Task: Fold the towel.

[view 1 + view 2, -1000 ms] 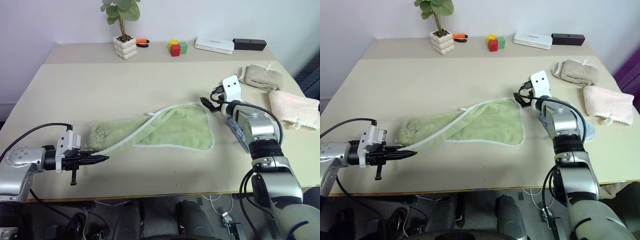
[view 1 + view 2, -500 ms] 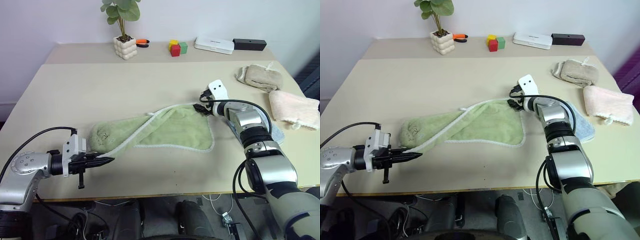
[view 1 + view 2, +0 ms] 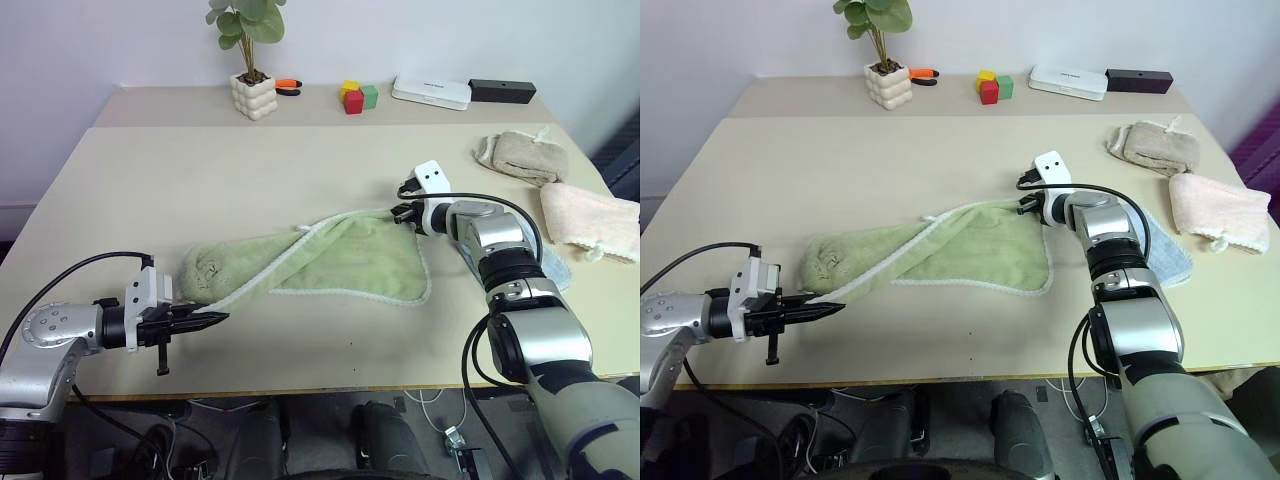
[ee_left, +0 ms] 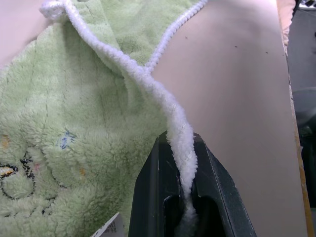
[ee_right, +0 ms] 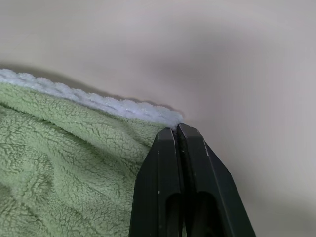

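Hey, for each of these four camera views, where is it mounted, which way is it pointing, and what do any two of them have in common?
Left eye view: head camera, looking forward and down over the table; both arms show, left end effector and right end effector each shut on the green towel.
Right eye view: its stereo twin, same scene.
Left wrist view: looks along its fingers, which pinch the white edging.
Right wrist view: looks along its fingers, shut at a towel corner.
All four share the towel.

Lots of bare tan table top (image 3: 200,180) behind & in front of light green fluffy towel (image 3: 340,260). Beige (image 3: 520,155) & pink folded towels (image 3: 590,220) crowd right side.
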Controlling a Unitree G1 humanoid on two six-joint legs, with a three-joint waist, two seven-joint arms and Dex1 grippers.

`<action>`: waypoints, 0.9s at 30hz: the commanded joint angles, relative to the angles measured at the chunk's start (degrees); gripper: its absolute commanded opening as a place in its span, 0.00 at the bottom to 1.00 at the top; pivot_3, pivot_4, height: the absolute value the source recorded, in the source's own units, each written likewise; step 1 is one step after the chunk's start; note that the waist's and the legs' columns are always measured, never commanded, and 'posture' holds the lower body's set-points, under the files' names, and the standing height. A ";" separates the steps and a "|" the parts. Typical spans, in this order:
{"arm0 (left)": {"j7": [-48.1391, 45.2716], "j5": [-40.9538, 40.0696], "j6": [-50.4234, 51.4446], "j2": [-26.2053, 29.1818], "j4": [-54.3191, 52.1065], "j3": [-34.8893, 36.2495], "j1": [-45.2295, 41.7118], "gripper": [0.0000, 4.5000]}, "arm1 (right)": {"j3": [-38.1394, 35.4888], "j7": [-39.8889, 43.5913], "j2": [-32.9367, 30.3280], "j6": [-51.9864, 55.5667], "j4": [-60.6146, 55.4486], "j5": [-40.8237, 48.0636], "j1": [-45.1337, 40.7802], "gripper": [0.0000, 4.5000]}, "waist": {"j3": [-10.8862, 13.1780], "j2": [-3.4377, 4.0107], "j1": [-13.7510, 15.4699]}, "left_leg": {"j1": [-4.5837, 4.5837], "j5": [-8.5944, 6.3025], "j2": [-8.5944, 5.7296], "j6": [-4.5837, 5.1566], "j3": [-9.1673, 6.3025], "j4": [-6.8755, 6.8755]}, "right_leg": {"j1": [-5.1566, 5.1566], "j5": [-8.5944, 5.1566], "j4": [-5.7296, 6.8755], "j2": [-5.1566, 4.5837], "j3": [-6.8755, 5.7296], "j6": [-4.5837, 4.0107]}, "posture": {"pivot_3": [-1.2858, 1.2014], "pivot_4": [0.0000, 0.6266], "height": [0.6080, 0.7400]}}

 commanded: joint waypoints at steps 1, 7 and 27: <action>-0.42 0.01 -0.87 0.35 0.06 0.09 -1.00 0.00 | -0.63 1.47 -0.36 -1.04 -3.78 0.94 1.46 0.00 | 0.00 0.01 -0.13 | 0.00 0.00 0.00 0.00 0.00 0.00 | -0.01 0.00 0.00 0.00 0.00 0.00 | 0.52 0.24 0.96; 0.38 0.47 -1.80 -0.58 1.57 0.11 -2.37 0.00 | -4.49 -1.48 -0.96 -2.64 -4.59 3.18 1.46 0.00 | 0.03 0.04 -0.17 | -0.01 0.00 0.00 0.00 0.02 -0.02 | -0.04 0.00 0.01 0.00 0.00 0.01 | 0.52 0.24 0.96; 37.06 28.46 -34.60 -2.21 75.12 -4.93 -71.02 0.00 | -12.01 -16.15 1.31 -34.10 13.52 4.79 -21.54 0.00 | 0.20 -0.05 -0.34 | -0.64 0.12 -0.01 -0.18 0.21 0.00 | -0.70 0.00 0.02 0.02 -0.05 0.12 | 0.52 0.24 0.96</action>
